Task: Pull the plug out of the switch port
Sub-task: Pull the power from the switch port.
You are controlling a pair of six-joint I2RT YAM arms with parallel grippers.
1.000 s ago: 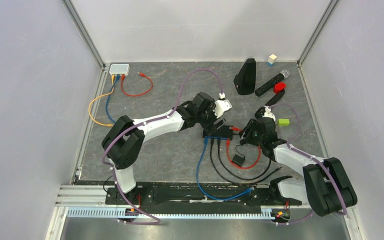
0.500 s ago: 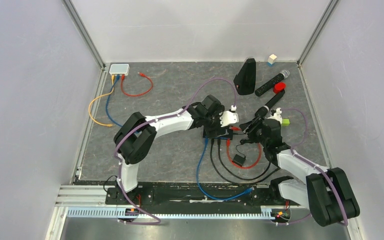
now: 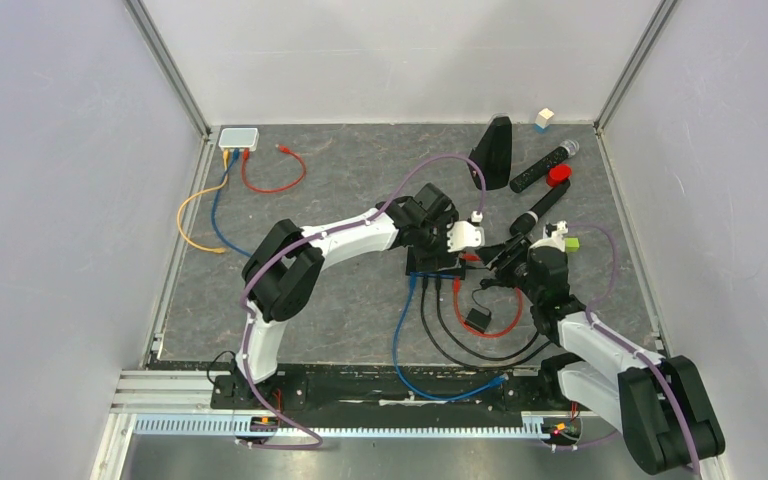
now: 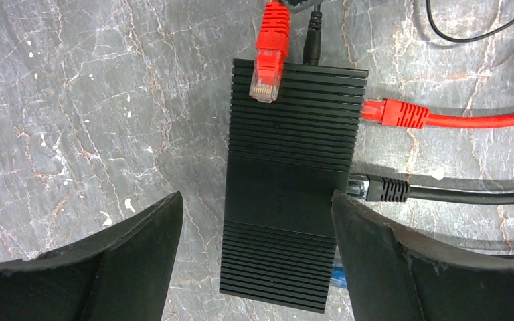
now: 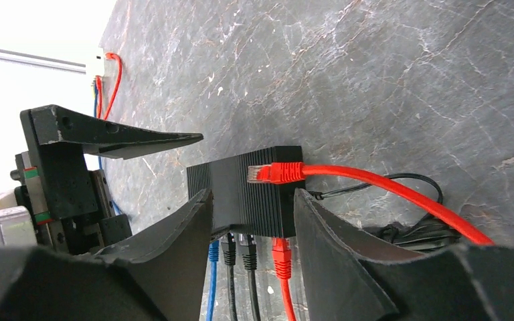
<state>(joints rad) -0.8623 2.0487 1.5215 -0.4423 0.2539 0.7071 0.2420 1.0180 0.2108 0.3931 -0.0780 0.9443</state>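
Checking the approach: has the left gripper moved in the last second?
Yes. In the top view the left gripper came rightward and down the frame. It is now open astride the black switch, which stayed put.

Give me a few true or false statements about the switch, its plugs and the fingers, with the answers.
1. The left fingers stand open on either side of the switch. True.
2. A loose red plug lies on top of the switch. True.
3. No plug of that colour sits in a port. False: another red plug is in a port, next to a black plug.
4. The right fingers are clamped on the loose red plug. False: they are open and hold nothing.
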